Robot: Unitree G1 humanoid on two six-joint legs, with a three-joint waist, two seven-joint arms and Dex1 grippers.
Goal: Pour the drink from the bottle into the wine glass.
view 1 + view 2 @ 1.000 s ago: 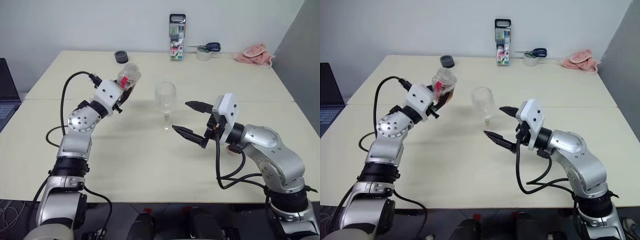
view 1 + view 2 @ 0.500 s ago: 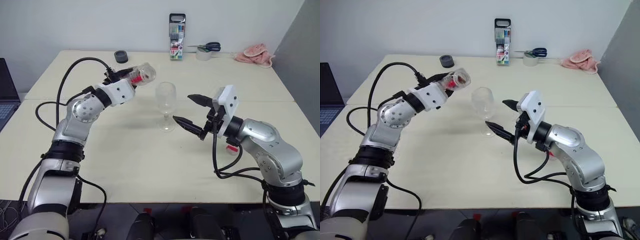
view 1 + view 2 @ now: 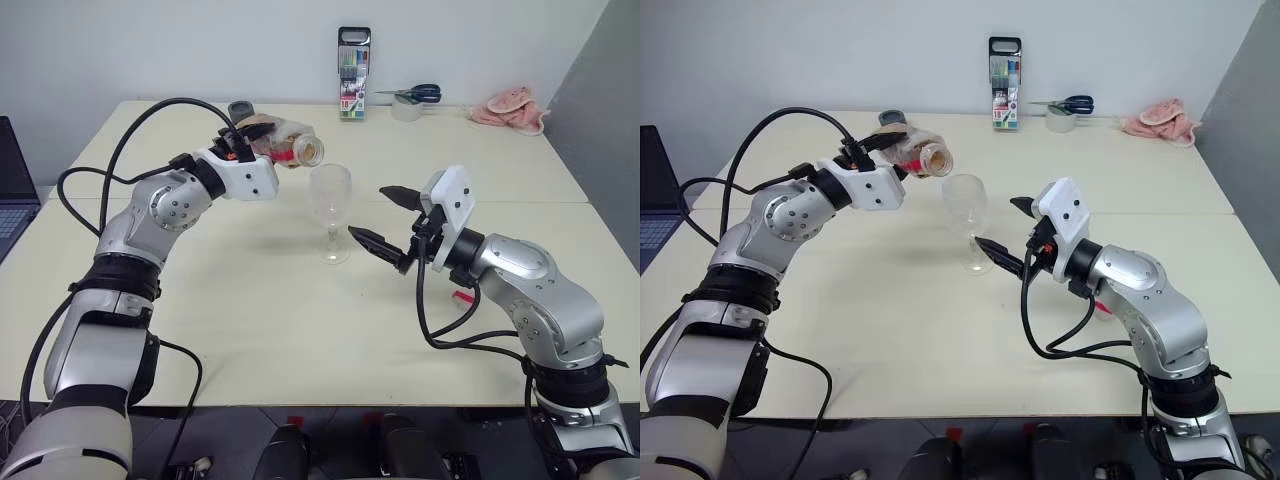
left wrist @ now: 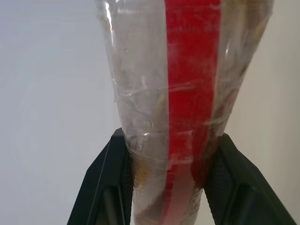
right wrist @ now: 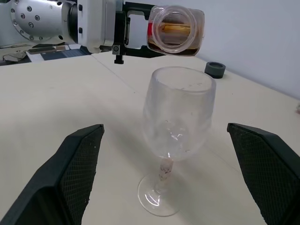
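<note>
Left gripper (image 3: 262,140) clamped on the bottle (image 3: 285,148), held nearly level. Long axis aimed at the wine glass (image 3: 331,210), open mouth just above and beside its rim, amber drink (image 5: 178,40) pooled along the lower side. Glass upright, apparently empty. Right gripper (image 3: 378,218) spread wide, flanking the glass's far side without touching. Likely next: more tilt, mouth over the bowl.

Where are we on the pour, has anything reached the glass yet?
Done: the left hand grips the small clear plastic bottle, uncapped. In hand: it lies tipped, mouth toward the clear stemmed wine glass, amber-red drink still inside. Left: the glass looks empty. The right hand waits open beside it.
</note>
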